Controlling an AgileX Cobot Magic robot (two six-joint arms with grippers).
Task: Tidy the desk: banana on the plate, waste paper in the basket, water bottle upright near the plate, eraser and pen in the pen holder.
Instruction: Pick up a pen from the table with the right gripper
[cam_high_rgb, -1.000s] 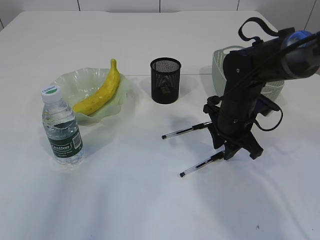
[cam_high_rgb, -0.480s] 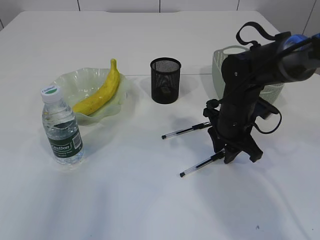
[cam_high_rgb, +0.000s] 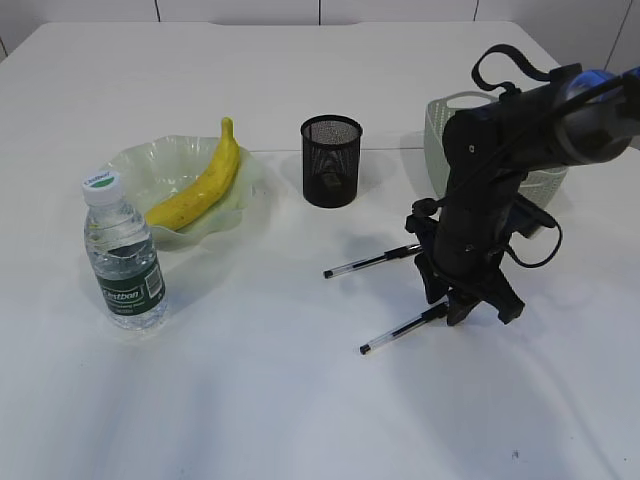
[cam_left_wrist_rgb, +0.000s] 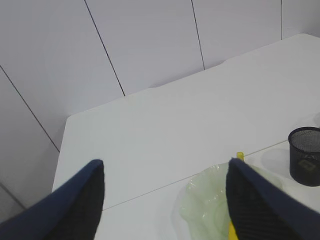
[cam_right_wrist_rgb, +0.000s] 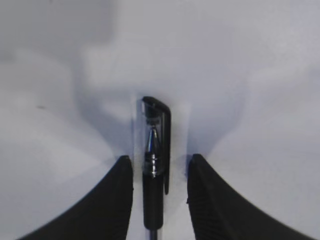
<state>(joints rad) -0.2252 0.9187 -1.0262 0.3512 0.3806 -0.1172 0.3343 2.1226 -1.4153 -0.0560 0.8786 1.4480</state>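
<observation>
Black right gripper (cam_high_rgb: 470, 305) straddles the near pen (cam_high_rgb: 400, 331), lower right of centre; jaws part-open, a gap showing each side, nothing gripped. Pen step in hand: close, lift, carry to the holder (cam_high_rgb: 331, 160) at upper centre. Left gripper (cam_left_wrist_rgb: 165, 195) stands wide, empty.

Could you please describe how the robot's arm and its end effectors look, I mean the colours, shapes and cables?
The right arm is black and tubular, with a blue band near its upper joint and black cables looping beside it. Its right end effector has two dark, curved fingers with a finely ribbed surface. The left end effector shows two dark navy fingers with a similar fine texture.
</observation>
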